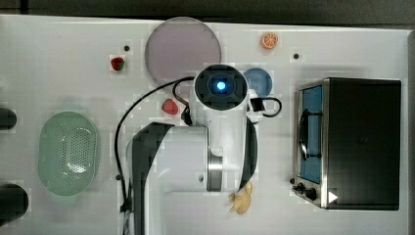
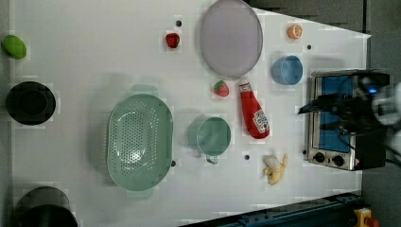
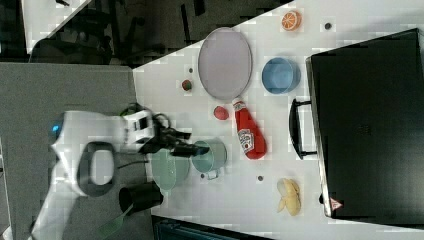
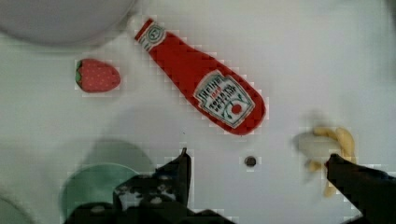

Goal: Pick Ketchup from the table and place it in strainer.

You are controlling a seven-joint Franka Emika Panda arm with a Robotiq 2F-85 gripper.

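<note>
The Ketchup [image 4: 205,84] is a slim red squeeze bottle with a white label. It lies flat on the white table, its cap toward the grey-lilac plate [image 2: 231,38]. It also shows as Ketchup [image 2: 253,115] and Ketchup [image 3: 248,132]. My gripper [image 4: 257,156] hangs open above the table, nothing between its fingers [image 4: 183,168], the bottle just beyond the fingertips. The gripper [image 3: 195,143] is high over the bottle. The mint-green strainer [image 2: 138,141] sits apart from the bottle, past the teal cup [image 2: 213,136]. In the top view the arm [image 1: 221,86] covers the bottle.
A strawberry [image 4: 97,75] lies close to the bottle's neck, another strawberry [image 2: 172,40] farther off. A banana [image 2: 275,168], a blue bowl [image 2: 286,70], an orange slice [image 2: 295,31] and a toaster oven [image 1: 350,142] flank the bottle. Black cups [image 2: 30,102] stand beyond the strainer.
</note>
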